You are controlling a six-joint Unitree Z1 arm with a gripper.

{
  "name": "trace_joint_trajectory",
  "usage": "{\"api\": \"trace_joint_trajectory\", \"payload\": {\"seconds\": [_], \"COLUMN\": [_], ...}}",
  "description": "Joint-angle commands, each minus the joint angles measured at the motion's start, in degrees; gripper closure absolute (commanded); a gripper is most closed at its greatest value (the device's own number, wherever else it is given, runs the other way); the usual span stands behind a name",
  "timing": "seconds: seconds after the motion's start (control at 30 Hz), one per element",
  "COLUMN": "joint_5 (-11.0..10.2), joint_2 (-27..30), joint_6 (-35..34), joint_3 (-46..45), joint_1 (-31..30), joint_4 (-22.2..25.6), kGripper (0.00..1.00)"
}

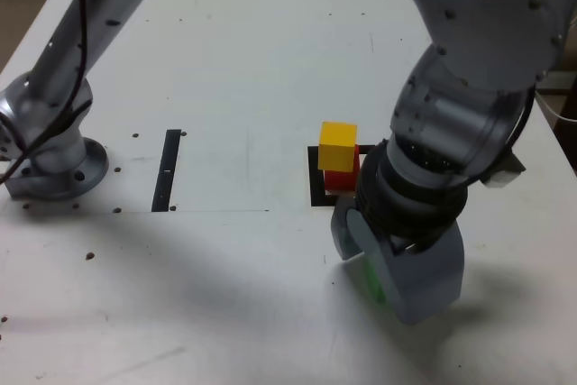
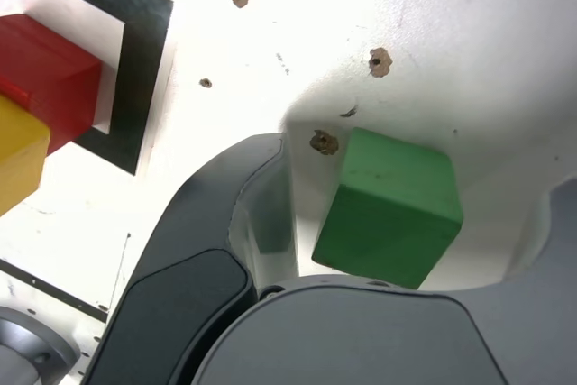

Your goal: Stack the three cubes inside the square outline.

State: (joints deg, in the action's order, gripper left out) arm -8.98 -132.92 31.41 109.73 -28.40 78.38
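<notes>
Arm shell (image 1: 469, 60): you see rounded silver-grey metal, small dark screws.
Wrist collar (image 1: 410, 191): black, ribbed.
Base (image 1: 54, 164): grey bolted flange, black cable.
Gripper (image 2: 397, 223): dark grey.

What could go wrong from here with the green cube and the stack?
1. The green cube sits skewed between the open fingers, with visible gaps. Closing may twist or push it rather than grip it squarely.
2. The yellow cube sits offset on the red cube, overhanging it in the wrist view. A larger green cube on top could tip the stack.
3. The gripper works right beside the stack and may knock it while lifting.
</notes>
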Motion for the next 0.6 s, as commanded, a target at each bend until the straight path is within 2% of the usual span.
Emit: {"api": "trace_joint_trajectory", "payload": {"seconds": [0.0, 0.2, 0.3, 0.57], "joint_5": [-0.07, -0.88, -1.23, -1.59], "joint_2": [-0.52, -0.63, -0.42, -0.34], "joint_6": [-0.84, -2.86, -3.02, -3.06], "joint_3": [0.68, 0.7, 0.71, 0.9], "joint_1": [-0.04, -0.06, -0.06, -0.05], "joint_4": [0.41, 0.92, 1.25, 1.51], "kGripper": [0.22, 0.5, 0.6, 0.65]}}
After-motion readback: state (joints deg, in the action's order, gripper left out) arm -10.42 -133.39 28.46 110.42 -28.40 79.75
